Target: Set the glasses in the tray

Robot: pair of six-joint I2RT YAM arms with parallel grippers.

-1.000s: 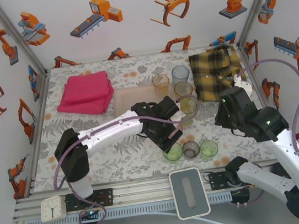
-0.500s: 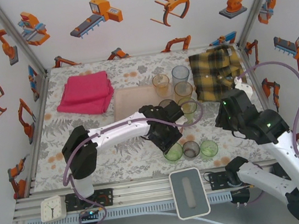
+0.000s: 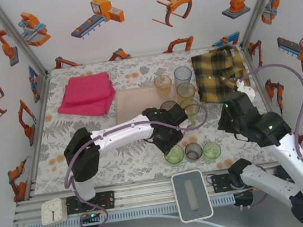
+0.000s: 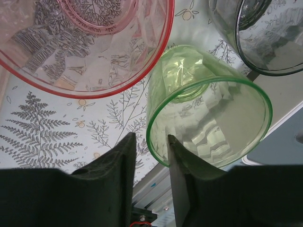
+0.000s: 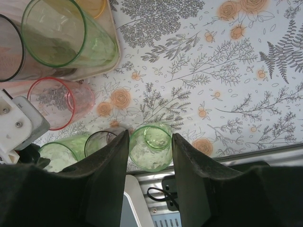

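The left end effector (image 4: 151,142) had slid toward the green glass (image 4: 208,118) and narrowed. Its still-parted fingers straddled the glass's rim, one inside, one outside. The right end effector (image 5: 150,136) stayed spread and empty.

Folded magenta towel (image 3: 87,95) far left, plaid shirt (image 3: 219,73) far right, small white clock (image 3: 53,211) on near rail

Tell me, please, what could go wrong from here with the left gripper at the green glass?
The left gripper straddles only the thin wall of the green glass; such a pinch may slip or tilt it.
The pink glass and grey glass stand close by; a lift could knock them.
Glasses already crowd the tray's right end; setting down there may bump them.
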